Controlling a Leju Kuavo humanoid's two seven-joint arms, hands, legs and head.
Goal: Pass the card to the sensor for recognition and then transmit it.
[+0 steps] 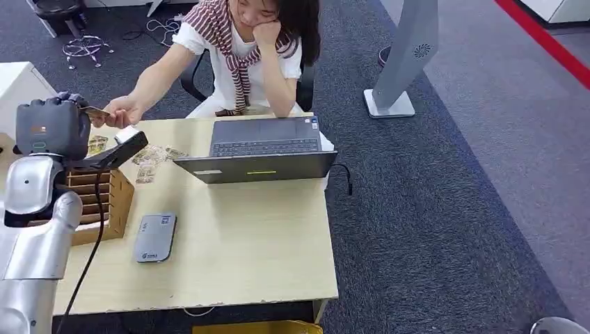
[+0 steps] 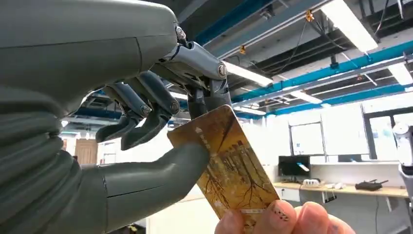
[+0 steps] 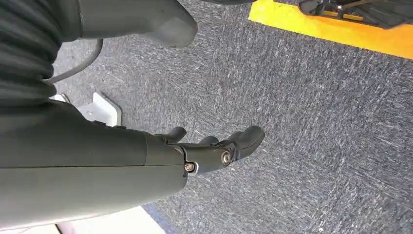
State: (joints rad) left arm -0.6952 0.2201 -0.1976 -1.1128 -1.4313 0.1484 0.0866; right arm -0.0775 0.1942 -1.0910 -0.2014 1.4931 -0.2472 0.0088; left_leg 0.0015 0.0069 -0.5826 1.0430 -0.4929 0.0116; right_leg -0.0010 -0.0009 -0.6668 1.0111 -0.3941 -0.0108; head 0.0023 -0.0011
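My left hand (image 1: 50,126) is raised above the table's far left corner. It pinches a gold card (image 2: 229,165) between the thumb (image 2: 160,173) and a finger. The person's fingertips (image 2: 287,219) hold the card's other end. In the head view the card (image 1: 95,111) bridges my hand and the person's hand (image 1: 122,111). A grey card reader (image 1: 154,237) lies flat on the table in front of the wooden box, away from my hand. My right hand (image 3: 214,151) hangs over the carpet with its fingers stretched out, holding nothing.
A slotted wooden box (image 1: 108,202) stands under my left arm. Several loose cards (image 1: 149,157) lie behind it. An open laptop (image 1: 264,149) sits mid-table, its cable off the right edge. The person sits across the wooden table (image 1: 257,243). A grey stand (image 1: 403,62) rises at the back right.
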